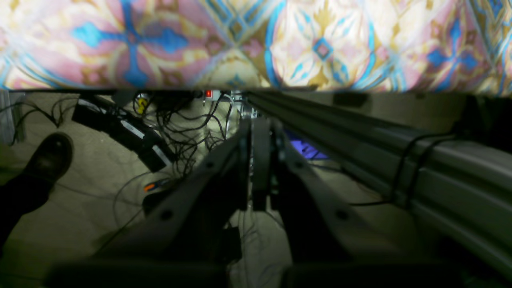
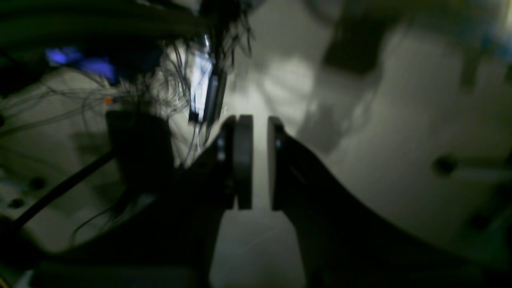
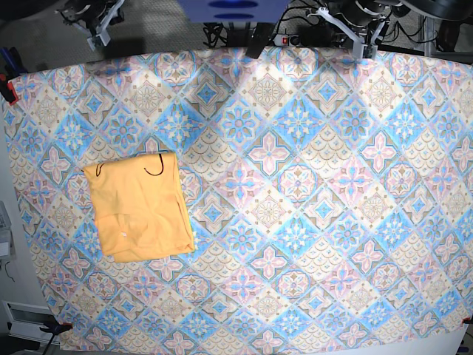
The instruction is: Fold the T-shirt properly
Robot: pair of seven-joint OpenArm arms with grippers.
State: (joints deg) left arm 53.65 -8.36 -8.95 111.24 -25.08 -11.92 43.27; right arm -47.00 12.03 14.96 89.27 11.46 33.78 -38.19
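The T-shirt (image 3: 140,207) lies as a pale yellow-orange, roughly square bundle on the left part of the patterned tablecloth (image 3: 310,192), with a small black loop mark (image 3: 154,168) near its far edge. Neither gripper is near it. My right gripper (image 3: 100,29) hangs past the table's far left edge. In the right wrist view its pads (image 2: 244,160) stand a narrow gap apart over the floor with nothing between them. My left gripper (image 3: 362,37) sits past the far right edge. The left wrist view shows the left gripper (image 1: 262,126) shut and empty below the tablecloth's hem (image 1: 256,48).
Behind the table's far edge the floor holds tangled cables (image 1: 188,132), a power strip (image 1: 124,132) and a metal frame rail (image 1: 400,160). A dark shoe (image 1: 48,156) stands on the floor at the left. Red clamps (image 3: 7,90) pin the cloth's corners.
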